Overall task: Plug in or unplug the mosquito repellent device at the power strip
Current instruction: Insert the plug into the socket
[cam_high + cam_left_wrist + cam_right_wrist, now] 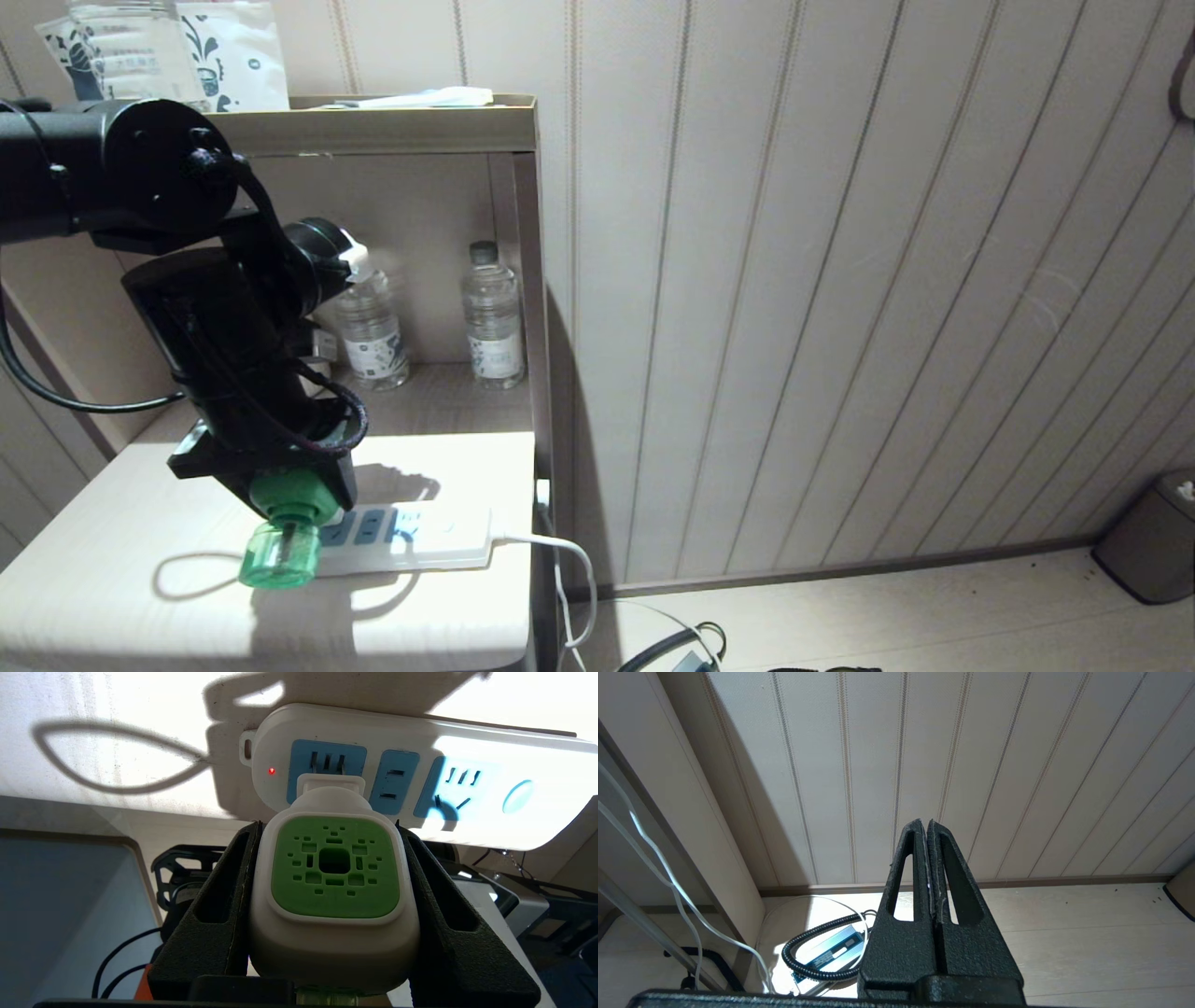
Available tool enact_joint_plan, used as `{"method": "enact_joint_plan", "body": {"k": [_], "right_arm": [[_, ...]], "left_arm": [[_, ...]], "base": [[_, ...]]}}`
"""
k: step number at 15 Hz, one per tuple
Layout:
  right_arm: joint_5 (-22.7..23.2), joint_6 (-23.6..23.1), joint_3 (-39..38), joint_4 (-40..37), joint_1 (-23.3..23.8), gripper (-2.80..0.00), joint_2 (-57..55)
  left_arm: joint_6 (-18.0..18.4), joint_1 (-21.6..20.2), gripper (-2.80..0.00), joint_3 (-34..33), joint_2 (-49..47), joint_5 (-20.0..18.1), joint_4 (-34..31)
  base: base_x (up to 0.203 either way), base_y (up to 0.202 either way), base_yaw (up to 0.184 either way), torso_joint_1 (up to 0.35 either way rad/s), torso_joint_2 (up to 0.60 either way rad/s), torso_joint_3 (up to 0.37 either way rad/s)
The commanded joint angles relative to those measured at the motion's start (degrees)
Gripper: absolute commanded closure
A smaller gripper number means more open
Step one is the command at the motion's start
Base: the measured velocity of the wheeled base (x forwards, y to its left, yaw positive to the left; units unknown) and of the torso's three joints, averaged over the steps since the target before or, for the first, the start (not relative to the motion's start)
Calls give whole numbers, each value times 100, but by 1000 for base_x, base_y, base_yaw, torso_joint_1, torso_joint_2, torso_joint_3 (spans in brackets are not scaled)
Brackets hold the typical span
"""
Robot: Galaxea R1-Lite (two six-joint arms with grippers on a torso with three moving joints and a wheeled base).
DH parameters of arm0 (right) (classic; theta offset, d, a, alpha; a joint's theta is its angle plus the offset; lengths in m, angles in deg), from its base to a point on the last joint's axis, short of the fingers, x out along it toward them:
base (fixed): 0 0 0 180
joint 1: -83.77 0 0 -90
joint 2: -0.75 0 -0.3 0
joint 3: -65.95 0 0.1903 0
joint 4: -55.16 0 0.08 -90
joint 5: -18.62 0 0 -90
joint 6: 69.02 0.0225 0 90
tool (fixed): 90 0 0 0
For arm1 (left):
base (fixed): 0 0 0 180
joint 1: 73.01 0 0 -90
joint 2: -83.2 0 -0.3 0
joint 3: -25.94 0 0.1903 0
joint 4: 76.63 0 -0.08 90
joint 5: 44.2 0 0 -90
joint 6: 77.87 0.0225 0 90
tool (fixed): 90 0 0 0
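The power strip lies flat on the bench near its right front edge, its cable dropping over the right side toward the floor. The mosquito repellent device sits at the strip's left end. Two water bottles stand behind, in the shelf recess.

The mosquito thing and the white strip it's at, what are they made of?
The mosquito repellent device looks like smooth white plastic, with a matte green plastic grille and a see-through green bottle, probably plastic too. The power strip looks like glossy white plastic with blue socket faces.
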Motion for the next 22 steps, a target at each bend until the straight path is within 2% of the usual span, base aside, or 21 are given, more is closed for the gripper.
{"method": "enact_joint_plan", "body": {"k": [1, 6, 12, 22], "right_arm": [[0, -3, 0, -5, -1, 0, 2], [0, -3, 0, -5, -1, 0, 2], [0, -3, 0, -5, -1, 0, 2], [0, -3, 0, -5, -1, 0, 2]], "left_arm": [[5, -2, 0, -8, 3, 7, -51], [89, -10, 0, 27, 12, 25, -47], [362, -71, 0, 80, -5, 34, -42], [424, -109, 0, -8, -5, 60, -42]], "base": [[0, 0, 0, 0, 0, 0], [0, 0, 0, 0, 0, 0], [0, 0, 0, 0, 0, 0], [0, 0, 0, 0, 0, 0]]}}
